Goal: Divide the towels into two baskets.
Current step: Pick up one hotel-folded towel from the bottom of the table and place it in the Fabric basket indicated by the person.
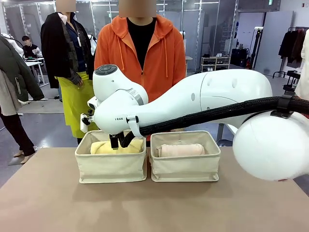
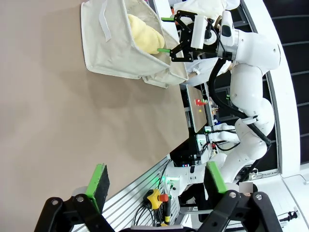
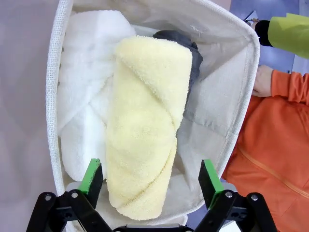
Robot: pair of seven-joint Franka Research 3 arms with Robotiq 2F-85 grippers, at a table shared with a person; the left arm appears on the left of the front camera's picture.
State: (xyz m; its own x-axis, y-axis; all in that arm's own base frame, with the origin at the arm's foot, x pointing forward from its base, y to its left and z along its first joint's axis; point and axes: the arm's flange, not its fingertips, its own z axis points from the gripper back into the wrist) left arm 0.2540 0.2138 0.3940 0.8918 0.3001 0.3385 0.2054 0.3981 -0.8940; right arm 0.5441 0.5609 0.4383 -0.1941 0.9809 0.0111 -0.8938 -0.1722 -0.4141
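Two cream baskets stand side by side on the table, the left basket (image 1: 110, 166) and the right basket (image 1: 186, 168). A pale pink towel (image 1: 181, 150) lies in the right one. In the left basket (image 3: 53, 96) the pale yellow towel (image 3: 145, 130) lies on top, between a white towel (image 3: 84, 121) and a dark grey towel (image 3: 188, 50). My right gripper (image 3: 150, 178) hangs open just over the yellow towel's (image 1: 102, 147) near end, one green pad on each side, apart from it. My left gripper (image 2: 157, 179) is open over bare table, far from the basket (image 2: 120, 53).
A person in an orange hoodie (image 1: 142, 53) stands close behind the baskets, a hand (image 3: 263, 79) near the left basket's far rim. My right arm (image 1: 193, 101) stretches across above both baskets. The brown table (image 1: 145, 208) runs wide in front of them.
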